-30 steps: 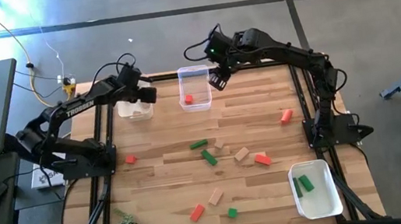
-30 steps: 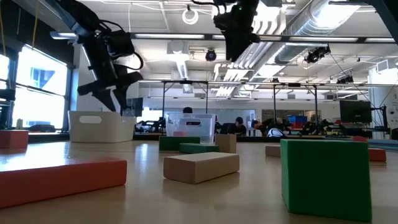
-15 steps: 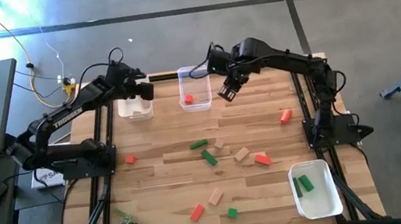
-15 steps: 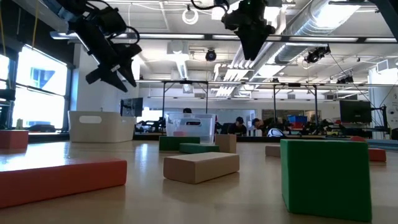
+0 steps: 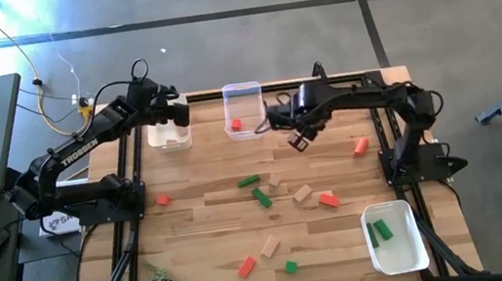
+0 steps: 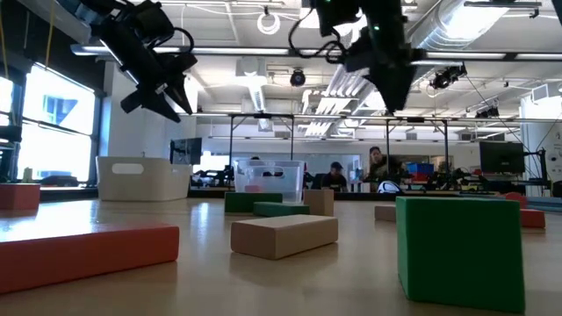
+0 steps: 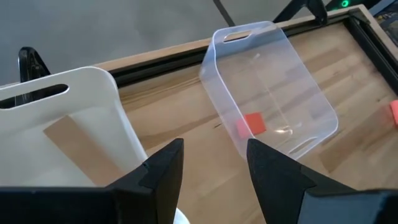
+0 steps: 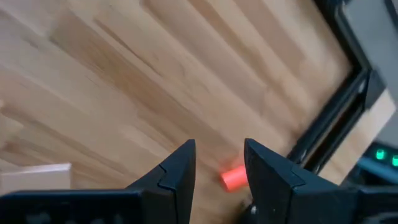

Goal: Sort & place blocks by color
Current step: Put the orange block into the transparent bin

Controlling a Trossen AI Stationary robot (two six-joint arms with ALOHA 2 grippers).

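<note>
Taking the clear tub at the far edge of the counter as our landmark, we see one red block lying inside it. Just beside the tub, toward the right arm's side, the right pincer hangs above bare wood with its jaws parted and nothing between them. In its wrist view a red cylinder-like block shows through the gap between the fingers, lying on the counter beyond them and not touched; from above this piece lies farther from the tub than the pincer does.

On the tub's other side stands a white tub, and the left pincer hovers over it, jaws apart and empty. Its wrist view shows a plain wood block lying in the white tub.

Nearer to us than the clear tub, the other blocks lie scattered: two green bars, plain wood pieces, red ones and a small green cube. Far from the clear tub, at the near right corner, a second white tub holds two green blocks.
</note>
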